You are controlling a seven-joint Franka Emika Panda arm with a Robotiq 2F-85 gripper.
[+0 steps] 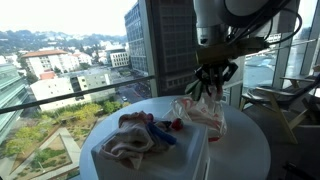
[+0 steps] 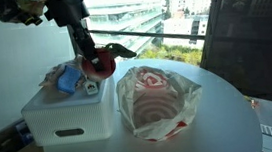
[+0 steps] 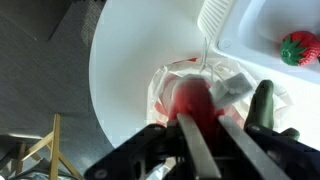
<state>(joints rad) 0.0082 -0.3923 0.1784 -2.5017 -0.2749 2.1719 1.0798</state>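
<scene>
Red and round, a small ball-like object [image 3: 189,100] sits clamped between the fingers of your claw [image 2: 99,65], held in the air above the clear plastic bag with red-and-white stripes [image 2: 157,102] on the round white table [image 2: 225,118]. Just beside it stands the white plastic bin [image 2: 65,121], with a red toy strawberry [image 3: 298,47] on top.

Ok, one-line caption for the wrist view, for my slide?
Pincer gripping a round red item over a crumpled plastic bag on the white table, a strawberry on the white bin beside it.
</scene>
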